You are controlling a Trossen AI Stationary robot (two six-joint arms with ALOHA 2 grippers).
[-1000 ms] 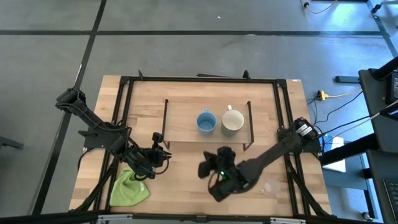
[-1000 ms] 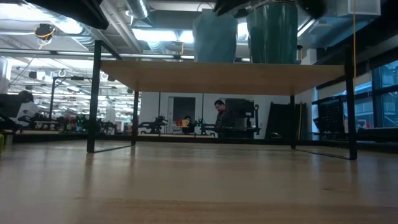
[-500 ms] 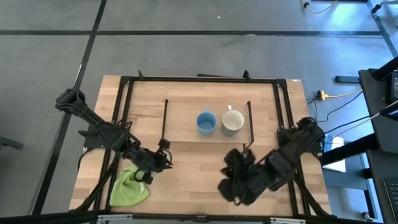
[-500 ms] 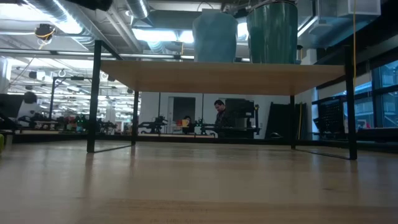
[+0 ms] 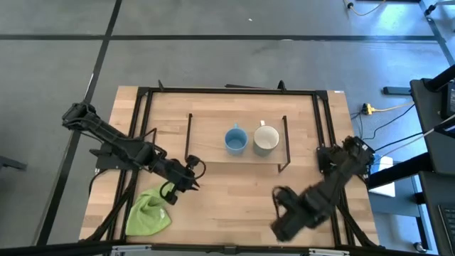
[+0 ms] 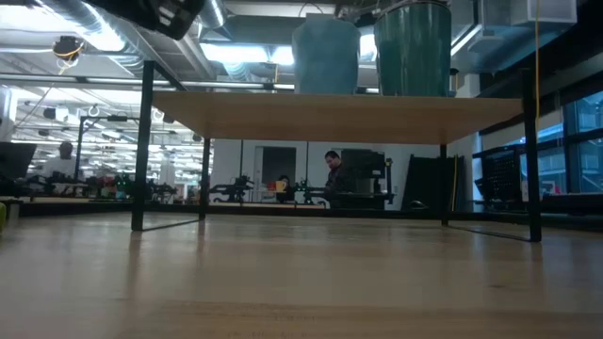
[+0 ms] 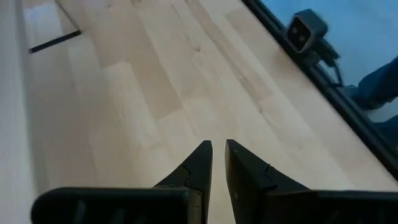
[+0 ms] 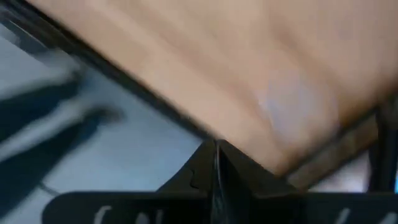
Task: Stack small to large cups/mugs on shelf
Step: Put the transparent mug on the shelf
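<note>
The left arm reaches in from the table's nine o'clock edge toward the middle, its elbow low, and the left gripper (image 5: 186,178) hovers over bare wood just off the seven o'clock corner of the shelf (image 5: 210,139). In its wrist view the two dark fingers (image 7: 199,163) stand almost together with a thin slit between them, nothing held. At seven o'clock on the table, near that gripper, lies a crumpled green cloth (image 5: 148,212).

The shelf, a light-wood board on a black wire frame, sits at the table's centre. At about its middle stand a light-blue mug (image 5: 236,139) and, just beside it at three o'clock, a cream-white mug (image 5: 266,138), both upright, mouths up and apparently empty. In the low view they rise side by side above the board.

The right arm folds back from the three o'clock edge, and the right gripper (image 5: 281,220) hangs near the table's five o'clock edge. Its fingers (image 8: 208,168) are pressed together, empty. A pale blurred patch (image 5: 307,212) on the wood by this gripper may be the clear glass cup; I cannot tell for sure.
</note>
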